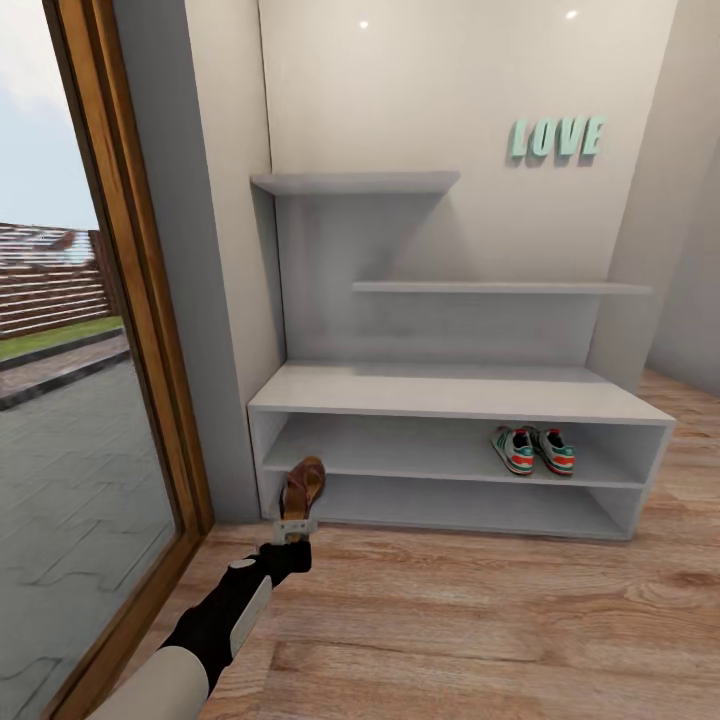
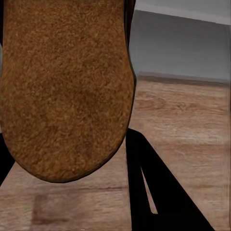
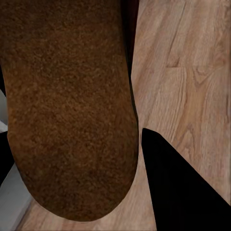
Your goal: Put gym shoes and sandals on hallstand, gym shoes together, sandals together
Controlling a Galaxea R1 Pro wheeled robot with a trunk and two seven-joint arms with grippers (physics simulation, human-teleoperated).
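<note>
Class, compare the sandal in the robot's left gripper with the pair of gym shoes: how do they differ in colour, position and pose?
Colour: the sandal is brown, while the gym shoes are cream-white with green stripes and red-orange accents.
Position: the sandal is held by the left gripper above the corridor floor; the gym shoes sit on the hallstand's upper open shelf.
Pose: the sandal stands upended, but the gym shoes rest flat, side by side.
Both are footwear.

Ahead of me the white shoe rack (image 1: 455, 392) stands on the wood floor (image 1: 480, 630) against the wall, its flat top bare, and on its upper open shelf the two sneakers (image 1: 533, 449) sit side by side near the right end.
</note>
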